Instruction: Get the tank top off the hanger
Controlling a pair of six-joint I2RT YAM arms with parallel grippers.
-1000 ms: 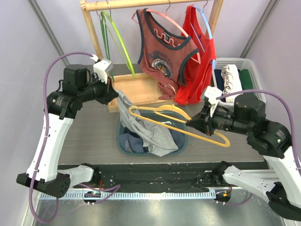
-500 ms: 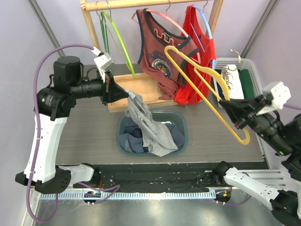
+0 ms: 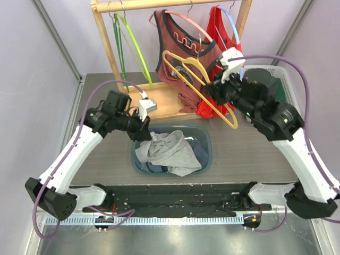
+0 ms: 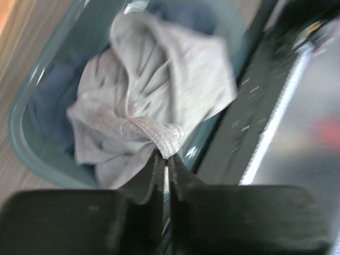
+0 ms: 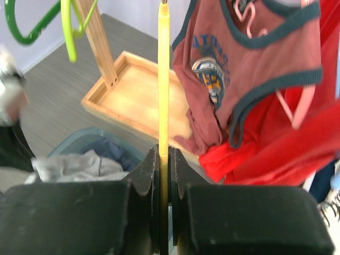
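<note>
The grey tank top [image 3: 171, 150] lies bunched in the teal bin [image 3: 208, 150], off the hanger. My left gripper [image 3: 144, 133] sits at the bin's left rim. In the left wrist view it [image 4: 166, 156] is shut on the hem of the tank top [image 4: 159, 90]. The bare yellow hanger [image 3: 197, 85] is held up in front of the clothes rack by my right gripper [image 3: 211, 91]. In the right wrist view the jaws [image 5: 164, 154] are shut on the hanger's bar [image 5: 163, 79], which runs straight up.
A wooden rack [image 3: 103, 37] at the back carries green hangers [image 3: 130, 48], a brown-red tank top on a pink hanger [image 3: 183, 53] and a red top [image 3: 223, 79]. Its wooden tray base [image 3: 164, 103] lies behind the bin. A white basket of clothes [image 3: 281, 79] stands at the right.
My left gripper came down to the bin's rim and lowered the grey tank top into the bin. My right arm carried the bare yellow hanger up to the rack.
</note>
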